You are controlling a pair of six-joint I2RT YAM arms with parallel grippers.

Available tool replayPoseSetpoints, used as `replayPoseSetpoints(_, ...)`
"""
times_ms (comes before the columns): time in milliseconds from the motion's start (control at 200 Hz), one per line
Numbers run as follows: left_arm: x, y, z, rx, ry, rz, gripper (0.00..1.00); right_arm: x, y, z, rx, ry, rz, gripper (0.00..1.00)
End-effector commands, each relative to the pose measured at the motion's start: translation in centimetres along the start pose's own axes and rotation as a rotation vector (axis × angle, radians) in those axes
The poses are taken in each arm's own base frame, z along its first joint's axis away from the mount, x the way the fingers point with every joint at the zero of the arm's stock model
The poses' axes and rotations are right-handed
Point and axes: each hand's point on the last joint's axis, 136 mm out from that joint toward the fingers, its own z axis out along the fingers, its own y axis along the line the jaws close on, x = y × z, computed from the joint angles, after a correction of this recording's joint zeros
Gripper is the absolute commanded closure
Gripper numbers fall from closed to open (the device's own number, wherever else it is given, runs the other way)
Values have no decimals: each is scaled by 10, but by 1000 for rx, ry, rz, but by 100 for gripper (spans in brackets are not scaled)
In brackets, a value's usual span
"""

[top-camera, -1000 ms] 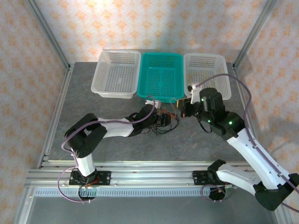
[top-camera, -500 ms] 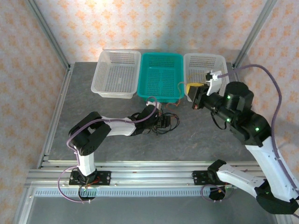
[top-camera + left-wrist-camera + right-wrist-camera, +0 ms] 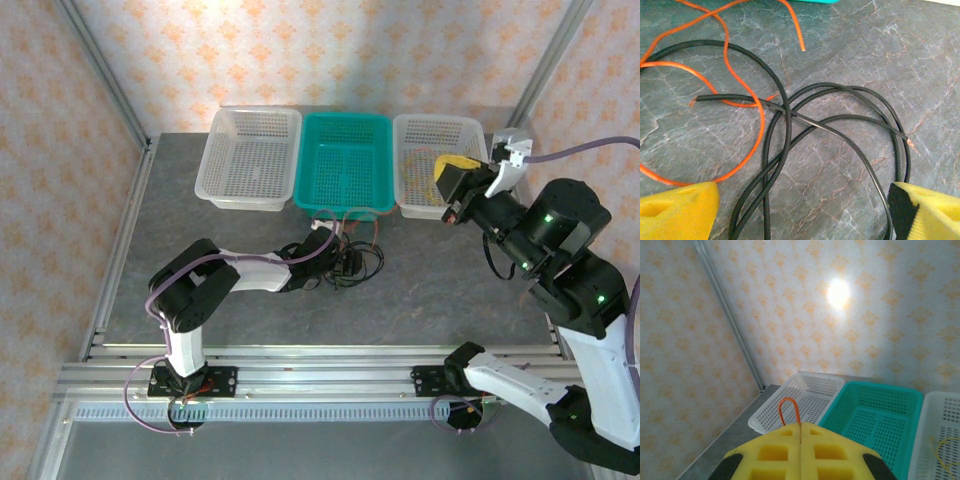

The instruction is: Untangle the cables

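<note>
The left arm (image 3: 250,270), at lower left, is built of white links and black joints; the right arm (image 3: 585,300) likewise, dotted with green lights (image 3: 548,216). Purple-grey cables (image 3: 580,151) are strung alongside. Yellow foam finger pads (image 3: 677,210) are trimmed in black.

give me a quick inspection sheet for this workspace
surface: grey stone-look table
job's things: black wires and orange wire tangled on table; yellow wire in right basket
clutter: left basket, teal basket, nothing else seen
grippers: left pincer open over the tangle; right pincer shut on an orange loop, near right basket
cables: purple arm cables run along arms
surroundings: patterned walls, metal frame
</note>
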Motion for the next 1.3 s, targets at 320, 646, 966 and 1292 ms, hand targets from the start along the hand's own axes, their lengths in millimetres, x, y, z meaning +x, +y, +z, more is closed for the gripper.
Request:
replayPoseSetpoints(320,-100,-18,-123,49,-376,-26,9,13,-29,81,182,-26,50,100)
replayPoseSetpoints(646,-158,13,-155,2,-492,-71,8,31,-58,170,353,6,-5,100)
replayPoseSetpoints(966,-197,33,-131,-57,-472,-54,9,57,-84,267,349,69,5,100)
replayPoseSetpoints(1292,-195,59,-93,-101,-376,-79,10,144,-136,349,421,246,58,100)
